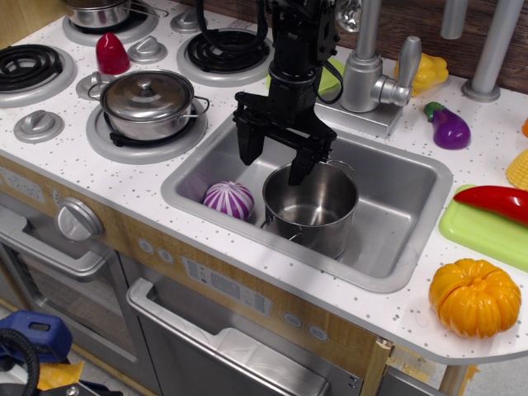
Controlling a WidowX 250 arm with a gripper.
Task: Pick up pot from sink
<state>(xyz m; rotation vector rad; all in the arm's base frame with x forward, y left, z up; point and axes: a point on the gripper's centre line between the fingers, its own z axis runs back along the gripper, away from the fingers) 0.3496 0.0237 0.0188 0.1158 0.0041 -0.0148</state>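
Note:
The pot [312, 208] is a tall shiny steel cylinder without a lid, standing upright in the middle of the sink [396, 247], a silver-grey basin set in the white counter. My black gripper [276, 158] hangs from above over the pot's far left rim. Its fingers are spread open and hold nothing. The right finger [301, 165] reaches down to the pot's back rim; the left finger sits outside the pot to the left. A purple onion [228, 200] lies in the sink just left of the pot.
A squat lidded steel pot [148, 103] stands on the burner left of the sink. The faucet [367, 70] rises behind it. A purple eggplant [448, 126], a red pepper [495, 200] on a green board and an orange pumpkin [474, 297] lie to the right.

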